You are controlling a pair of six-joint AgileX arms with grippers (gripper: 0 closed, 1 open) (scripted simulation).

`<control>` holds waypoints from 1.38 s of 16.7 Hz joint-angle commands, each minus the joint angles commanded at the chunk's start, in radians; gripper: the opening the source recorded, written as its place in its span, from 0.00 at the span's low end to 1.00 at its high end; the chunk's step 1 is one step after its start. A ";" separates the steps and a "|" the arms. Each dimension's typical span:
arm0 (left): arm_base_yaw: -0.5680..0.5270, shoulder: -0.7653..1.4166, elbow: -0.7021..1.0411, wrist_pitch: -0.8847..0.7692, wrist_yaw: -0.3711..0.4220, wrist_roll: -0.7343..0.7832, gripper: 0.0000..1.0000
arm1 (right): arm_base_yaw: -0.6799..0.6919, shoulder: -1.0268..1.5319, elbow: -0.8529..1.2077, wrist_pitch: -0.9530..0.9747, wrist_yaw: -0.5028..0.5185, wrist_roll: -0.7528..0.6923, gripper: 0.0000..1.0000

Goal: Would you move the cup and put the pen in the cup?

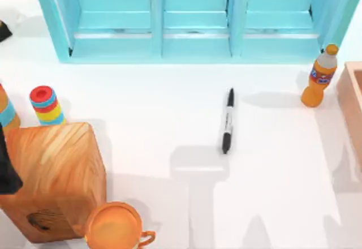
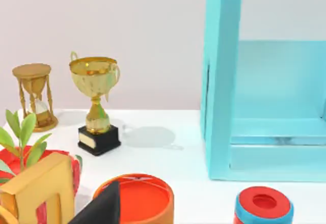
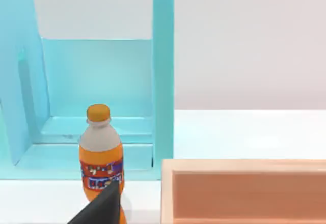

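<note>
Top view: overhead, looking down on white counter, turquoise open-fronted shelf unit at far edge. Left wrist view: low, near counter, faces shelf's left end; red-topped striped cylinder shared with top. Right wrist view: low, faces shelf's right end; orange soda bottle shared with top; dark tip at lower edge possibly own fingers.

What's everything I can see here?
pen: one, black and white, mid-table
shelf unit: one, turquoise, table's back
bottle: one, orange, right side
tray: one, wooden, right edge
wooden block: one, brown, front left
mug: one, orange, beside block
ring stack: one, multicoloured, left side
trophy: one, gold, near back wall
hourglass: one, golden-brown, beside trophy
plant: one, green, red pot
pot: one, orange, red inside, near ring stack
left end effector: one, black, left side
right end effector: one, black, near bottle
</note>
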 joint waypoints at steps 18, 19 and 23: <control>0.000 0.000 0.000 0.000 0.000 0.000 1.00 | -0.241 1.199 1.021 -0.886 -0.003 -0.235 1.00; 0.000 0.000 0.000 0.000 0.000 0.000 1.00 | -0.260 1.284 1.094 -0.953 -0.003 -0.253 1.00; 0.000 0.000 0.000 0.000 0.000 0.000 1.00 | -0.324 1.583 1.362 -1.176 -0.001 -0.313 1.00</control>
